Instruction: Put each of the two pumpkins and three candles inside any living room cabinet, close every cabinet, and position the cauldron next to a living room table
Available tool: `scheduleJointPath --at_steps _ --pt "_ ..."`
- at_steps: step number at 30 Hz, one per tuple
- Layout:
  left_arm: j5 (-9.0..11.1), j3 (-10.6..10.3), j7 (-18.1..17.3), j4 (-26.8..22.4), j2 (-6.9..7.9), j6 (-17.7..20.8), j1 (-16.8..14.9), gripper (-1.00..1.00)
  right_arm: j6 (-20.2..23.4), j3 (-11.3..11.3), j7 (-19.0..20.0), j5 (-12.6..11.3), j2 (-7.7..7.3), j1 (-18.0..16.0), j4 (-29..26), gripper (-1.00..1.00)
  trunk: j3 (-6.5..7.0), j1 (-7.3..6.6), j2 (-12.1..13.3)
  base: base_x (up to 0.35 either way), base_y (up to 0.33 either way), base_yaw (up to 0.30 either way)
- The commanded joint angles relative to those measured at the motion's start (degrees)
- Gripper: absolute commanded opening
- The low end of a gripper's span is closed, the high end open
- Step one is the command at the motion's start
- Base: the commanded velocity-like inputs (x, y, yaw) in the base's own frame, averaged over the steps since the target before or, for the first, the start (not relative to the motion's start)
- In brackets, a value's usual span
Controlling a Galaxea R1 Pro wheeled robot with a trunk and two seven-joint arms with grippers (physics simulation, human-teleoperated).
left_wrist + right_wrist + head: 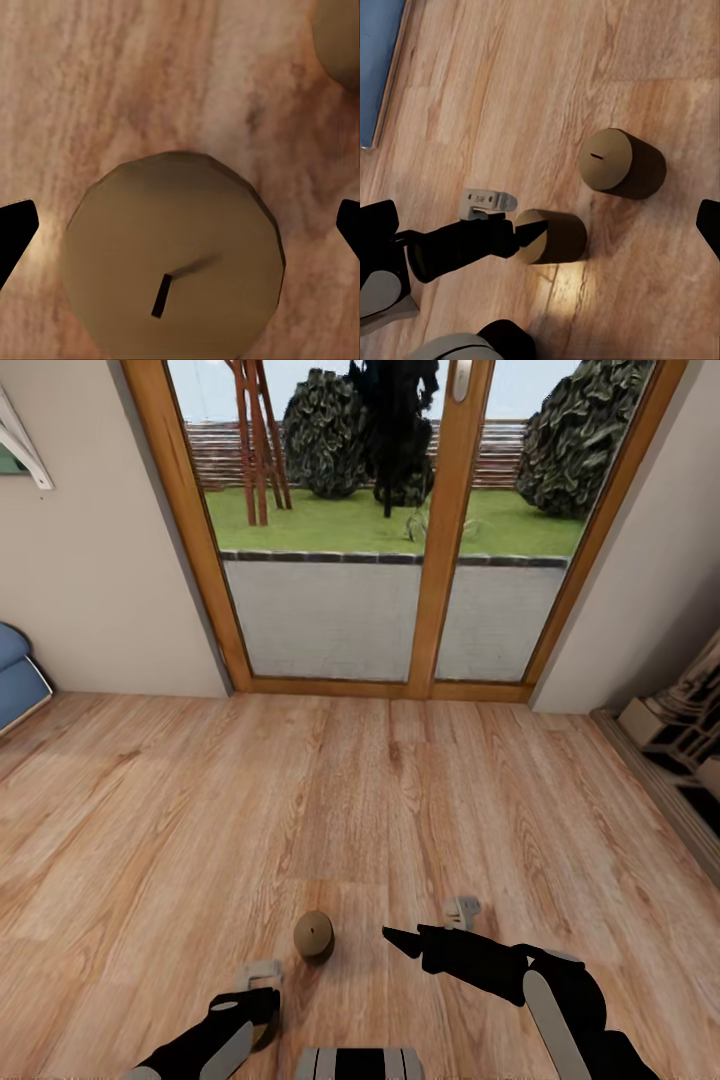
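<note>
While the left arm reaches down at the near edge of the head view, the left end effector (180, 225) sits directly over a candle (174, 259) standing upright on the plank floor (200, 810). In the left wrist view its two dark fingertips (15, 232) stand wide apart, one on each side of the candle, clear of its wall; nothing is gripped. The wick leans to one side. The right wrist view shows the same candle (551, 236) with the left arm's finger pointing onto its top rim.

A second candle (314, 935) stands upright just beside the first, a little farther out on the floor; it shows in the right wrist view (622, 163) and as a sliver at the corner of the left wrist view (341, 41). The two candles are near each other, not touching.

The right end effector (420, 930) hovers above the floor beside the second candle, apart from it. Its fingertip edges sit at opposite borders of the right wrist view, so it is spread wide and empty.

Farther off: a blue sofa (15, 680) edge to the left, an ornate stone fireplace (685, 730) to the right, and a wood-framed glass door (440, 540) in the far wall with lawn and shrubs beyond.
</note>
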Motion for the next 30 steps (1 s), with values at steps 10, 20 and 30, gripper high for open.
scheduleJointPath --at_steps 10,20,30 --pt "0.3 -0.5 0.6 -0.2 0.12 0.2 -0.2 1.0 0.2 0.0 0.1 0.0 -0.04 0.0 0.0 1.0 -1.38 0.14 -0.1 0.0 0.0 0.0" --pt "0.3 -0.5 0.6 -0.2 0.17 0.2 -0.9 1.0 0.2 0.0 0.1 0.0 -0.04 0.0 0.0 1.0 -1.82 0.19 -0.1 0.0 0.0 0.0" --pt "0.3 -0.5 0.6 -0.1 0.17 0.2 -0.9 1.0 0.0 -0.1 1.7 -0.6 -0.2 0.0 -0.1 1.0 -1.82 0.19 -0.1 0.0 0.0 0.0"
